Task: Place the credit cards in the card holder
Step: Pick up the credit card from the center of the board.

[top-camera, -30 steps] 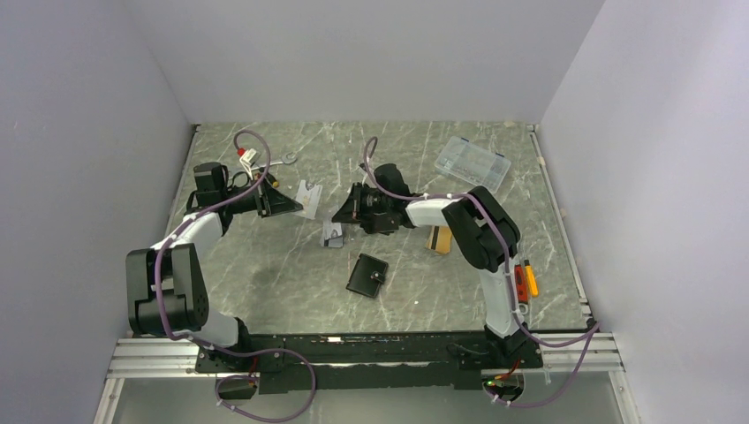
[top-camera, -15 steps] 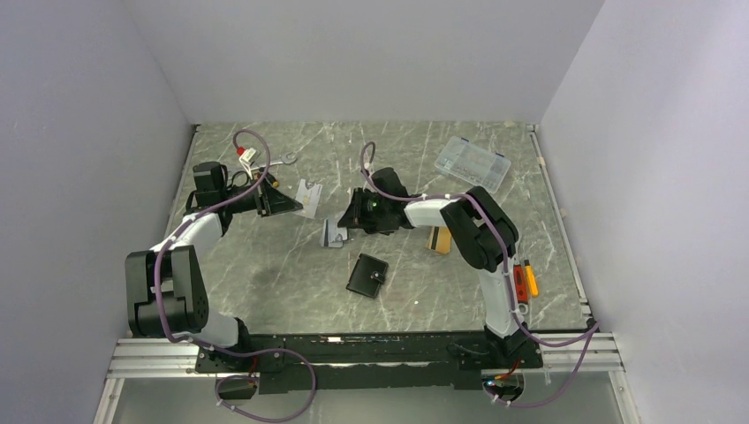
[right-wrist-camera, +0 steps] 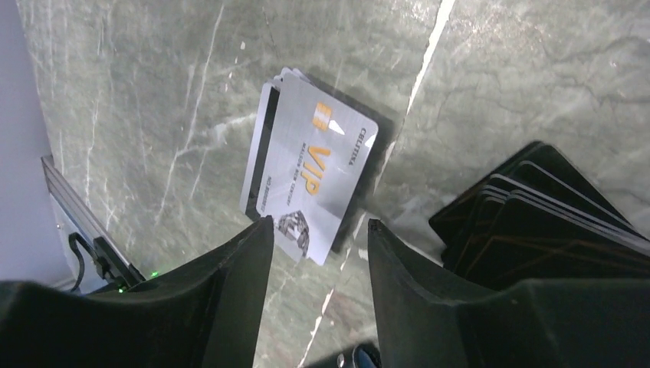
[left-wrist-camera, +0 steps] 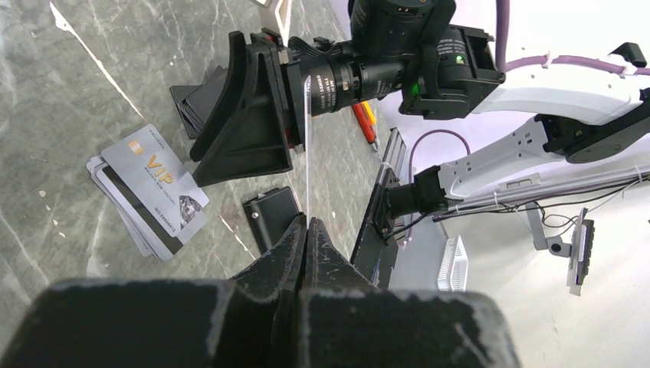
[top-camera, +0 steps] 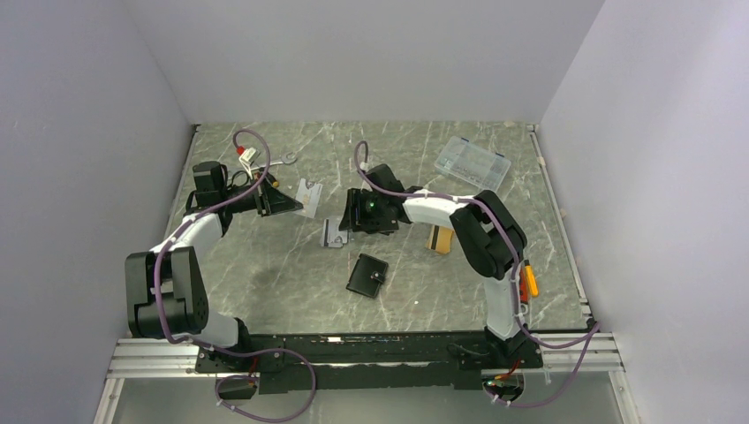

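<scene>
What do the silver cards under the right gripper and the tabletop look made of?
Silver cards: probably thin plastic, satin-glossy; printed VIP lettering, gold chip mark, dark stripe on a lower card. Tabletop: grey-green marble look with white veins, smooth; real stone or printed laminate, cannot tell.

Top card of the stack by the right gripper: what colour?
Top card is silver-grey with orange VIP lettering; right wrist view.

silver vip cards (right-wrist-camera: 310,180) stacked on marble (right-wrist-camera: 153,92) beyond parted hand (right-wrist-camera: 318,226); black cards (right-wrist-camera: 536,207) right

Soft even light, near edges seemingly blurred.
</scene>
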You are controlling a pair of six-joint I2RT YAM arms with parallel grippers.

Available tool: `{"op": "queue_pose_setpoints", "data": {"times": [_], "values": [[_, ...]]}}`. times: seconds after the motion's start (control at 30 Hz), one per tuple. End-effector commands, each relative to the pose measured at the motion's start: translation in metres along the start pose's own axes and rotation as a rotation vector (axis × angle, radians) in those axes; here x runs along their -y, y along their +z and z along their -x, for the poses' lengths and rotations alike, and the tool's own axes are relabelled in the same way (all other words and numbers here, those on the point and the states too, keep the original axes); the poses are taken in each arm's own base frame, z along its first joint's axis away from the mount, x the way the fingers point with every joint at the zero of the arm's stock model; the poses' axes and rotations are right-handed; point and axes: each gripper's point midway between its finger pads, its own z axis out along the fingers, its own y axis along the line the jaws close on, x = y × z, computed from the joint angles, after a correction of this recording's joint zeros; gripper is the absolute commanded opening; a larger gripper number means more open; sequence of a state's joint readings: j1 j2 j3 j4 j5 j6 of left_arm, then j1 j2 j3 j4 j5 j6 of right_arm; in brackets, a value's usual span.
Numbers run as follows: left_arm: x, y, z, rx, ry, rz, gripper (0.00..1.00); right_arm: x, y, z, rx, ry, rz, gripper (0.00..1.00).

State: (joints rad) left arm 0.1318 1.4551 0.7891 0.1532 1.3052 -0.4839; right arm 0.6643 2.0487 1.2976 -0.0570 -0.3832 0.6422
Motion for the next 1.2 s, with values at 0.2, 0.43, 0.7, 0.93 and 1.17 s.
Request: {"op": "queue_pose_setpoints", "data": {"times": [0.2, 0.43, 0.7, 0.93, 1.17], "values": [[0.02, -0.002, 0.003, -0.003, 0.075, -0.058, 0.0, -0.074, -0.081, 0.061, 0.177, -0.146, 0.093, 0.53], [0.042, 0.0, -0.001, -0.038, 0.084, -0.159, 0.0, -0.139, -0.151, 0.063, 0.312, -0.248, 0.393, 0.96], [0.074, 0.007, -0.012, -0.097, 0.157, -0.255, 0.0, -0.151, -0.163, 0.05, 0.375, -0.223, 0.549, 1.0], [0.092, 0.007, -0.015, -0.137, 0.175, -0.301, 0.0, -0.159, -0.166, 0.047, 0.42, -0.258, 0.554, 0.94], [0.102, 0.007, -0.011, -0.126, 0.136, -0.318, 0.0, -0.183, -0.171, 0.044, 0.395, -0.27, 0.661, 0.53]]}}
